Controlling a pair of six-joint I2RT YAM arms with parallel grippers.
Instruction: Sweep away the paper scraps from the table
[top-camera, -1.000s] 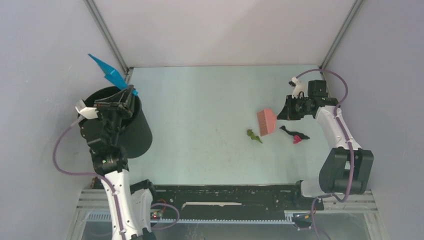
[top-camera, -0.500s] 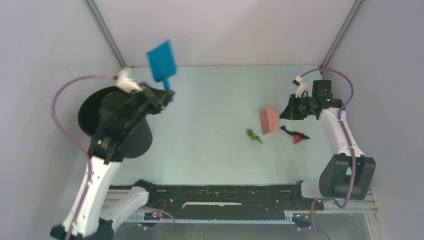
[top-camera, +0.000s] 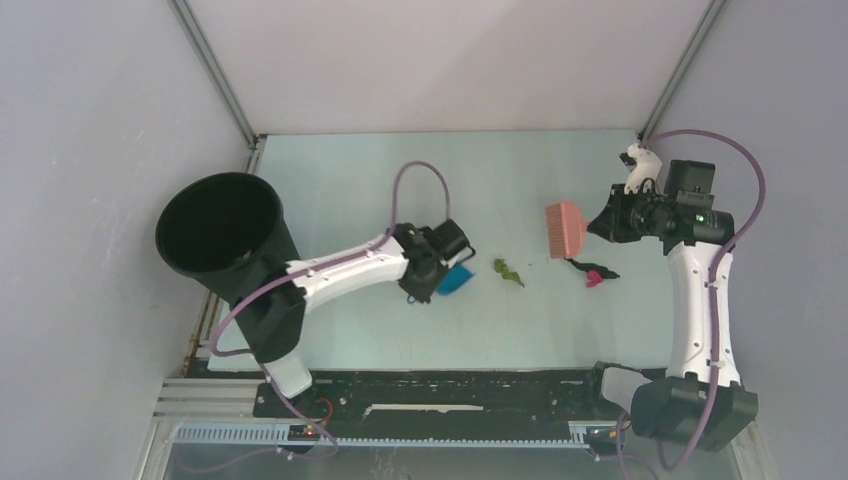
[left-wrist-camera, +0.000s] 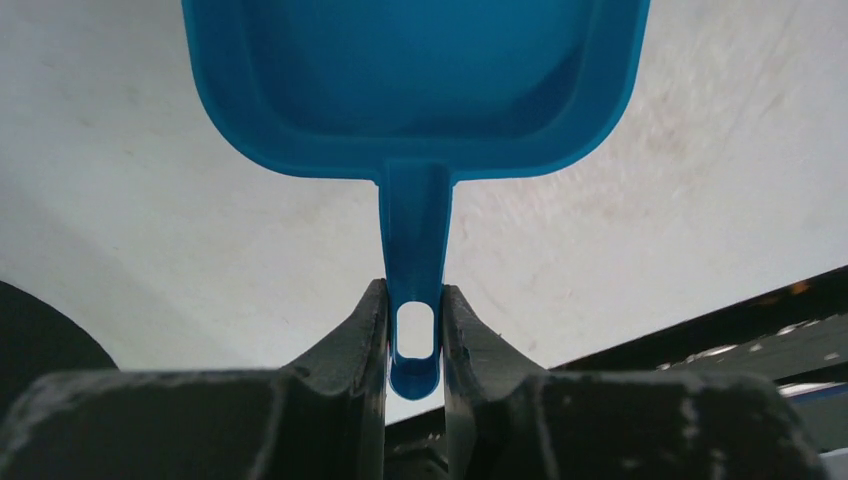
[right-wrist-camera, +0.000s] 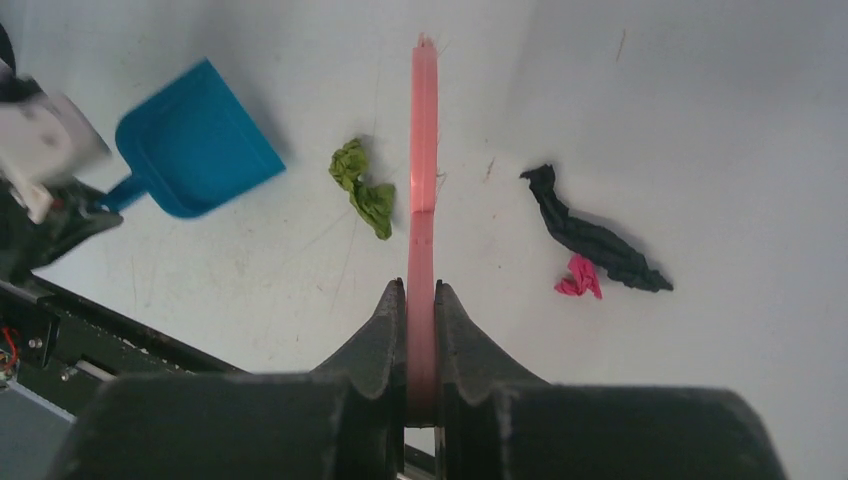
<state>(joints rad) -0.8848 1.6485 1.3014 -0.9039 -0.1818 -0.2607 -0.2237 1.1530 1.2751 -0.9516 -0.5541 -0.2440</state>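
Starting at the left edge of the table (top-camera: 380, 180), you have the black bin (top-camera: 220, 235) standing open-mouthed, presumably so the catch can be tipped into it later. Moving right, your left gripper (left-wrist-camera: 413, 310) is clenched on the handle tip of the blue dustpan (top-camera: 457, 279), the jaws pinching either side of the hanging hole. That end-of-handle hold puts the pan out ahead of the wrist, near the middle of the table, with its open mouth turned toward the right. Just beyond that mouth, but not touching it, lies the green scrap (right-wrist-camera: 362, 187), and I judge the pan is placed there to receive it. Next comes the pink brush (right-wrist-camera: 423, 150), clamped by its handle in your right gripper (right-wrist-camera: 421, 292) and seen edge-on from the wrist, so its broad face can push leftward. Whether the bristles touch the table I cannot tell. On the brush's far side, toward the right edge, the black scrap (right-wrist-camera: 590, 243) and magenta scrap (right-wrist-camera: 579, 277) lie touching each other. They sit behind the brush, so a leftward stroke from here would likely miss them.
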